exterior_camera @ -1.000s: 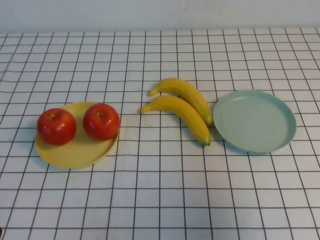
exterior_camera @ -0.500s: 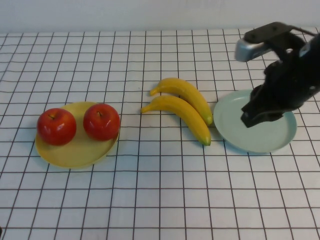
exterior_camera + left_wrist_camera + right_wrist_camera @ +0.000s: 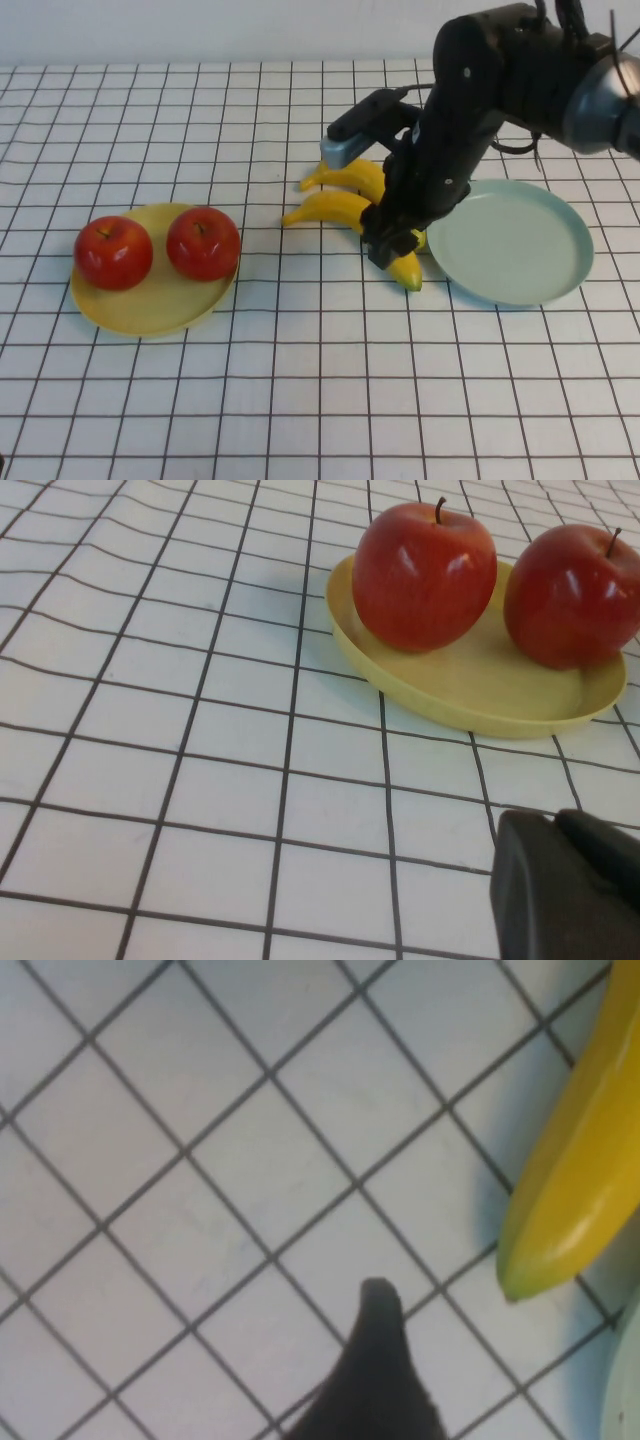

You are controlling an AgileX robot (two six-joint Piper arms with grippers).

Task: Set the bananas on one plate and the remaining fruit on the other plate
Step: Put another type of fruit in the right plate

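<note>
My right gripper (image 3: 392, 248) has swung from over the pale blue-green round plate (image 3: 510, 241) to the two curved yellow bananas (image 3: 352, 203) beside it; I cannot tell its jaws' state. My left gripper (image 3: 565, 885) is hanging near the pale yellow plate (image 3: 150, 295) holding two glossy red apples (image 3: 160, 247), jaws shut. No writing anywhere; open checked surface (image 3: 320, 400) ahead

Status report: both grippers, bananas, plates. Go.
Right gripper down over the bananas, nothing held. Left gripper parked near yellow plate, apples on it. Blue-green plate bare, path unobstructed.
</note>
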